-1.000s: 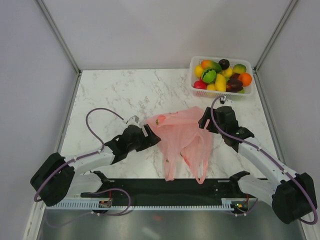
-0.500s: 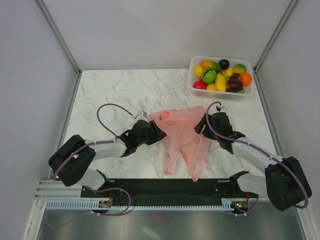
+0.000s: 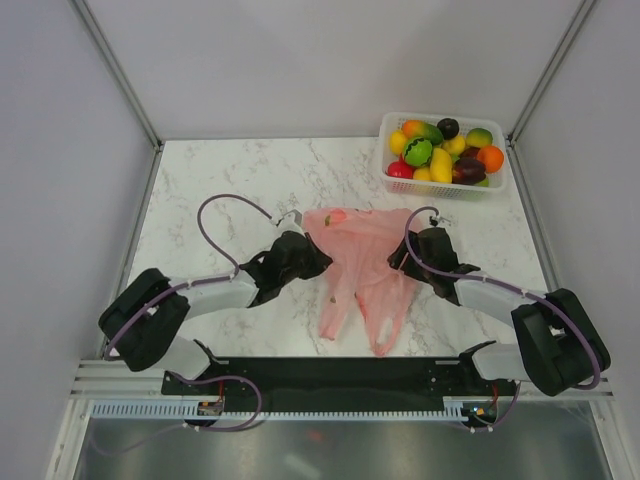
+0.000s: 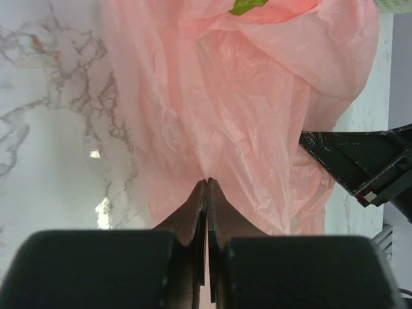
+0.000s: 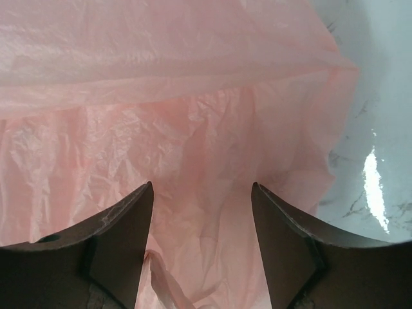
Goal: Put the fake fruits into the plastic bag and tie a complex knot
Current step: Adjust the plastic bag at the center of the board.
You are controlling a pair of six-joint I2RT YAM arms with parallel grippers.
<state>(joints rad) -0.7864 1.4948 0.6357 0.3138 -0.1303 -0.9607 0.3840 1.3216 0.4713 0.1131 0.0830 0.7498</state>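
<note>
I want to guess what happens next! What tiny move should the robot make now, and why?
Probably open the right gripper wider over the plastic bag. Its jaws stand open with pink film between them, while the left gripper is already shut on the bag.

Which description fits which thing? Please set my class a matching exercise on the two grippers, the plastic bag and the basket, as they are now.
Things:
1. left gripper
2. right gripper
3. plastic bag
4. white basket

Descriptions:
A. at the far right, holding the fake fruits
B. jaws open over pink plastic
C. jaws shut, pinching pink plastic
D. lying crumpled between both grippers

Pairs: 1-C, 2-B, 3-D, 4-A
</note>
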